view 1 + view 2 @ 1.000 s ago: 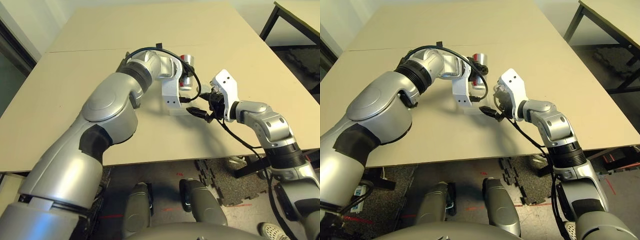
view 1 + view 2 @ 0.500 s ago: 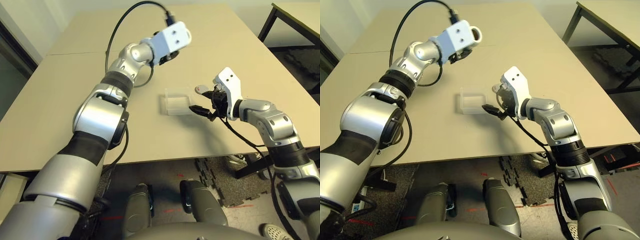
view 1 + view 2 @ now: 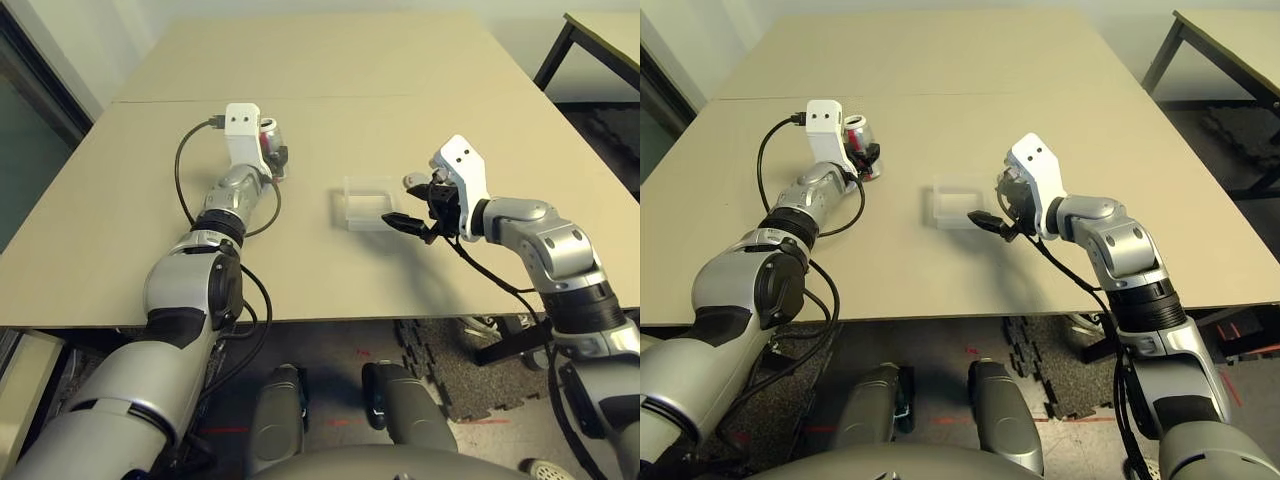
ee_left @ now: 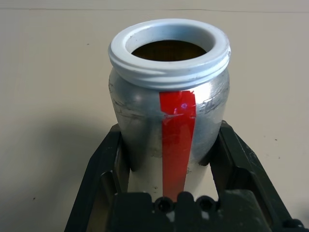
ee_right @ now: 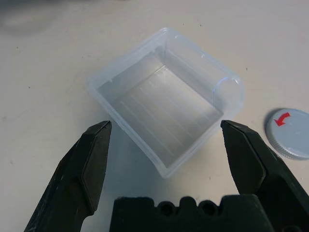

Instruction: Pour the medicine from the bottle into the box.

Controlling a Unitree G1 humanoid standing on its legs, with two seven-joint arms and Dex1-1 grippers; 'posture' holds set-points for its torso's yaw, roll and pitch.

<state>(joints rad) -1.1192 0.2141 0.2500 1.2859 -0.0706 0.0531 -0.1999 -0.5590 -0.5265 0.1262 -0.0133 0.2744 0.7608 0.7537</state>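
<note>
Your bench (image 3: 420, 60) is a matte beige board with a seam across it; dark foam mats (image 3: 450, 365) cover the floor below its near edge. The brushed-metal bottle (image 4: 169, 121), red-striped with a white threaded rim, sits clamped in the left end effector (image 3: 268, 150) toward the left edge. The ribbed clear plastic box (image 5: 164, 106) lies mid-bench, before the right end effector (image 5: 166, 150), spread wide and empty, a grey cap (image 5: 289, 133) beside it.

A pale beige counter (image 3: 400, 60) stretches away, with a seam across it. A loose white cap (image 5: 289, 133) bearing a red arrow lies flat on it. Dark foam mats (image 3: 450, 370) cover the floor below.
</note>
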